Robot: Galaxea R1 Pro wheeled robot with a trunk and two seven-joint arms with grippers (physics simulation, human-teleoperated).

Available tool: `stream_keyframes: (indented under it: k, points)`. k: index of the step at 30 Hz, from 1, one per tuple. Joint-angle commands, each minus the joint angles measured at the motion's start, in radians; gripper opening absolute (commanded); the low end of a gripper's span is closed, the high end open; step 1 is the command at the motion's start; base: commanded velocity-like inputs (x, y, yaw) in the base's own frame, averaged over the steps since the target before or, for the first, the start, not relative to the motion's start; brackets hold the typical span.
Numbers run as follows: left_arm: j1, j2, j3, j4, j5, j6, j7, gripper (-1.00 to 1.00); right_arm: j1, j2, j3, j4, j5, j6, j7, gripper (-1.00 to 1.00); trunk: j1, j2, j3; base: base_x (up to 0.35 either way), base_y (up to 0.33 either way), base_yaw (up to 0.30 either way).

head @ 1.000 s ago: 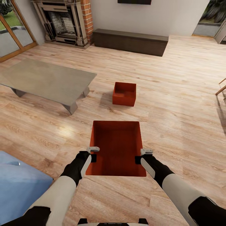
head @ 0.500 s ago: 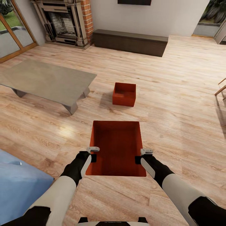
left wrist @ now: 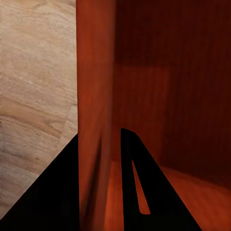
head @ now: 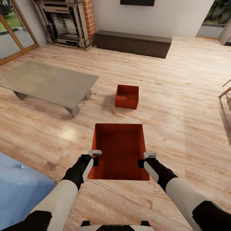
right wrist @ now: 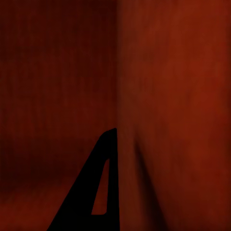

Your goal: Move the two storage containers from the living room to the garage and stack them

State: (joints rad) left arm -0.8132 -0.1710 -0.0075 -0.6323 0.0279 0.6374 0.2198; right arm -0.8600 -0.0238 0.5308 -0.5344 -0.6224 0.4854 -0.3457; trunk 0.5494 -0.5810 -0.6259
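The greatest risk is judged to be a slip of the near red-orange, lidless, thin-walled rectangular storage container (head: 118,150), since it is carried only by pinches on its two opposite side walls. If the arms are moved unevenly while the robot drives, the thin walls could be pulled out of the grips or the box could be tilted and dropped on the light wood-plank floor (head: 179,96). A turn made too close to the low grey stone-topped table (head: 48,81) or the blue upholstered seat (head: 19,189) could also knock the load.

The left gripper (head: 95,157) is closed on the container's left wall, which is seen in the left wrist view between the two dark fingers (left wrist: 139,187), one outside and one inside the box. The right gripper (head: 145,159) is set on the right wall at about the same place along it; in the right wrist view only the inner finger (right wrist: 96,187) is shown clearly against the wall, so the hold there appears closed but is less certain. The held container is kept in front of the robot, between both grippers, apparently lifted off the floor.

The second, matching red-orange container (head: 127,96) is left on the living-room planks, well ahead of the grippers and just beside the table's near corner. Nothing of the garage is shown.
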Motion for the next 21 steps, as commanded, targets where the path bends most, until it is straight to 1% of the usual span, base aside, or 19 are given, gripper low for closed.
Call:
stream_keyframes:
  k: [1,12,21]
  points:
    - [0.000,0.018,-0.008,0.040,-0.019,0.056,0.009,-1.00,-0.002,-0.012,0.009,-0.004,0.016,0.006,-0.012,-1.00,-0.004,0.006,0.002,0.000,0.000,0.000]
    - [0.000,0.018,-0.008,0.040,-0.019,0.056,0.010,-1.00,-0.002,-0.012,0.009,-0.004,0.016,0.006,-0.013,-1.00,-0.046,0.083,0.037,0.000,0.000,0.000]
    - [0.000,0.018,-0.008,0.038,-0.019,0.054,0.010,-1.00,-0.002,-0.009,0.009,-0.004,0.016,0.006,-0.015,-1.00,-0.080,0.146,0.078,0.000,0.000,0.000]
